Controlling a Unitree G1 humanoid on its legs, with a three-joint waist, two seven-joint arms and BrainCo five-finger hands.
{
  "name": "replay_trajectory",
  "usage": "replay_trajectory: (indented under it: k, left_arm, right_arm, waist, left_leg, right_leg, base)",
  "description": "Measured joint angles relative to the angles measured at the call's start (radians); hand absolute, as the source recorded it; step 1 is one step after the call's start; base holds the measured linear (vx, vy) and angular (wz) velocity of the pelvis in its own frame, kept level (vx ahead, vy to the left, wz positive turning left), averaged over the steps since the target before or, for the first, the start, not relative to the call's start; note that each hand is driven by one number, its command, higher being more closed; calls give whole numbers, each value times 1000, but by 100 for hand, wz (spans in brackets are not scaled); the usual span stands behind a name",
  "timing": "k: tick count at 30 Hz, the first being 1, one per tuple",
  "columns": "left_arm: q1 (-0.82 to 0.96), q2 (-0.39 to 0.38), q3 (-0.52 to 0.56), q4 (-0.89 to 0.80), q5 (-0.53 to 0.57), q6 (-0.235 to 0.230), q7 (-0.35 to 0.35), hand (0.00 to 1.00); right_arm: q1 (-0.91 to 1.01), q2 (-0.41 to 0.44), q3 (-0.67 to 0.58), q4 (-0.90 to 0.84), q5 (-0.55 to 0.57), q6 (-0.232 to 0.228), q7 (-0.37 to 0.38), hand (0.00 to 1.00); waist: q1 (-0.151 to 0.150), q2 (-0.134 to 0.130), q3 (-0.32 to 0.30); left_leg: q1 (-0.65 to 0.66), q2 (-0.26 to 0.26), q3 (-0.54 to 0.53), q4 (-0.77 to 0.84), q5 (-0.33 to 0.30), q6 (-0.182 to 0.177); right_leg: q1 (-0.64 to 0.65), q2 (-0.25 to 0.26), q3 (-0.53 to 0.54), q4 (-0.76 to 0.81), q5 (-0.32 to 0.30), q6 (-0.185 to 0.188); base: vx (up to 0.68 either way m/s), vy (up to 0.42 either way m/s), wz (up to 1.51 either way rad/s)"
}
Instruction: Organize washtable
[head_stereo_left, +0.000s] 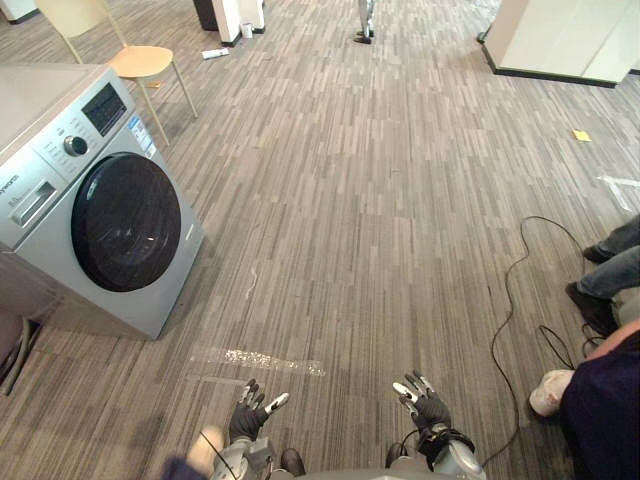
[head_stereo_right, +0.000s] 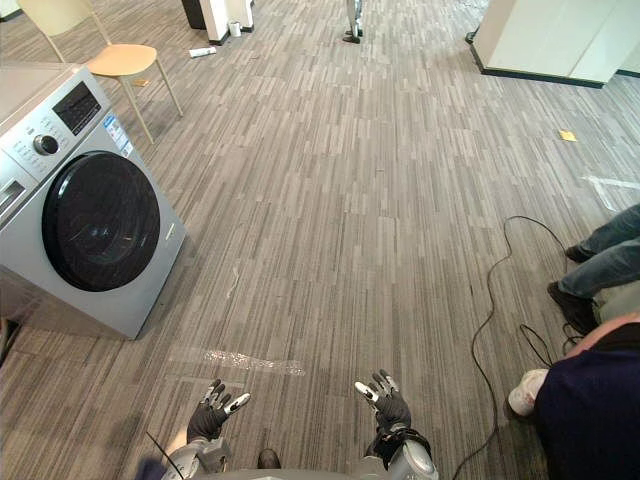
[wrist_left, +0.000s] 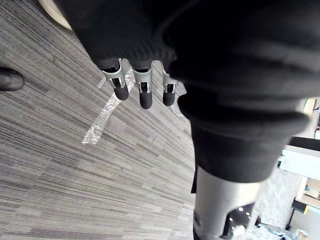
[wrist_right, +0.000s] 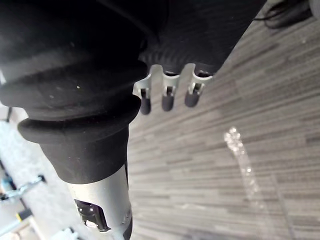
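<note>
Plainly at the very outset, judging by the scene. Left hand (head_stereo_left: 250, 412) and right hand (head_stereo_left: 425, 405) held low and apart over the wood-grain floor (head_stereo_left: 380, 220), spread wide and relaxed, holding nothing. Same reading from each wrist view: straight fingers (wrist_left: 145, 92) above bare floor.

Whereabouts of the washtable: impossible to tell. Nearest wash-related thing is a grey front-loading washing machine (head_stereo_left: 100, 210) off to the left, round door shut, with a wooden chair (head_stereo_left: 140, 60) beyond it. Likely step in hand, then: walking or turning to find the washtable.

To do that well:
- Keep both hands loose and close to the body.
- Steer wide of the washing machine's near corner.
- Give room to the legs and dark shoes (head_stereo_left: 590, 300) close on the right, and to the white shoe (head_stereo_left: 550, 392) nearer still.
- Treat the shiny tape strip (head_stereo_left: 262, 360) just ahead of the hands as a floor mark only.

Hard to identify: a small white object (head_stereo_left: 215, 53) lying past the chair, and a yellow scrap (head_stereo_left: 581, 135) far right. Cut off at the edges: the machine's top and left side, the seated figure above the knees, and the white cabinet (head_stereo_left: 560, 40) in the far right corner.
</note>
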Motion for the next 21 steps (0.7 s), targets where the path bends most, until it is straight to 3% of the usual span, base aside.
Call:
replay_trajectory:
  k: [2,4,6,8,9,10,11,12,13,14,15,16,17,18,19,21]
  left_arm:
    - [-13,17,-5,-3,1,0,4,0]
    - [-33,33,-10,-4,3,-6,-1,0]
    - [-58,30,-17,-14,13,-8,-7,0]
    - [-74,30,-34,-23,16,-14,-8,0]
    - [-80,27,-45,-36,22,-18,-10,0]
    - [-72,16,-54,-52,33,-21,-11,0]
    - [-73,6,-61,-53,34,-22,-11,0]
    - [-73,-10,-82,-54,40,-22,-12,0]
    - [-72,-16,-93,-55,40,-21,-15,0]
    - [-71,-27,-95,-55,38,-21,-21,0]
    - [-62,-57,-90,-55,27,-22,-33,0]
    - [-50,-69,-98,-56,6,-22,-46,0]
    - [-51,-68,-102,-57,4,-21,-55,0]
    - [-55,-64,-101,-65,1,-22,-61,0]
    - [-54,-61,-90,-81,-3,-22,-72,0]
    - [-46,-58,-66,-121,-41,-30,-95,0]
  right_arm:
    - [5,7,0,-11,20,-1,1,0]
    - [23,8,-9,-27,39,-2,1,0]
    - [24,7,-19,-31,38,-1,0,0]
    - [24,7,-19,-43,35,0,1,0]
    - [26,8,-17,-55,33,1,1,0]
    - [37,4,-16,-89,25,1,3,0]
    - [37,-1,-17,-96,23,0,4,0]
    - [13,-8,-17,-97,23,1,4,0]
    - [-18,-18,-13,-98,23,1,6,0]
    - [-26,-27,-6,-102,23,2,9,0]
    - [-28,-57,15,-116,24,2,15,0]
    - [-29,-66,22,-136,26,-3,19,0]
    - [-29,-70,14,-143,27,-6,18,0]
    - [-31,-76,8,-147,34,-13,18,0]
    - [-33,-79,6,-146,41,-18,21,0]
    - [-46,-91,12,-116,82,-16,59,0]
  waist:
    - [-9,14,8]
    - [-16,14,11]
    - [-16,18,20]
    - [-18,27,29]
    - [-20,34,30]
    - [-18,51,29]
    - [-20,54,24]
    - [-12,95,33]
    - [-16,119,43]
    - [-15,128,48]
    - [-8,135,54]
    - [5,153,55]
    - [12,153,56]
    - [13,140,64]
    - [15,126,73]
    - [44,109,82]
  left_leg:
    - [-3,47,-16,55,-55,-4]
    - [5,54,-26,70,-93,-13]
    - [56,29,-36,65,-120,-36]
    - [108,22,-54,55,-149,-71]
    - [140,26,-64,55,-172,-108]
    - [168,44,-72,65,-196,-148]
    - [172,60,-72,87,-202,-161]
    - [140,110,-65,209,-214,-200]
    - [50,161,-41,436,-185,-245]
    - [5,195,-24,565,-134,-266]
    - [-90,272,-18,812,30,-282]
    - [-163,337,-15,1028,49,-270]
    - [-199,357,-6,1111,33,-244]
    - [-248,375,34,1190,-13,-168]
    - [-281,373,63,1190,-55,-119]
    - [-393,349,79,1067,-119,-86]
  right_leg:
    - [-67,42,-22,-26,-85,29]
    - [-110,66,-66,-211,-56,63]
    - [-142,61,-143,-450,54,111]
    - [-161,58,-177,-489,93,107]
    - [-173,64,-193,-487,119,87]
    - [-184,83,-153,-450,182,45]
    - [-191,91,-137,-400,218,34]
    - [-196,91,-129,-312,195,23]
    - [-173,95,-149,-259,135,29]
    - [-147,98,-157,-252,109,31]
    - [-71,122,-163,-284,73,32]
    - [23,163,-158,-351,60,39]
    - [69,177,-152,-391,57,43]
    - [160,189,-134,-461,52,46]
    - [228,188,-119,-512,44,52]
    - [318,179,-77,-575,18,75]
  base:
    - [280,86,15]
    - [373,100,20]
    - [453,56,24]
    - [528,-19,41]
    - [804,-165,73]
    - [837,-197,70]
    - [737,-215,52]
    - [748,-351,29]
    - [758,-394,25]
    - [904,-461,12]
    - [734,-275,-23]
    - [697,-221,-42]
    - [642,-137,-54]
    - [610,-106,-39]
    - [591,-80,-41]
    - [615,50,-64]
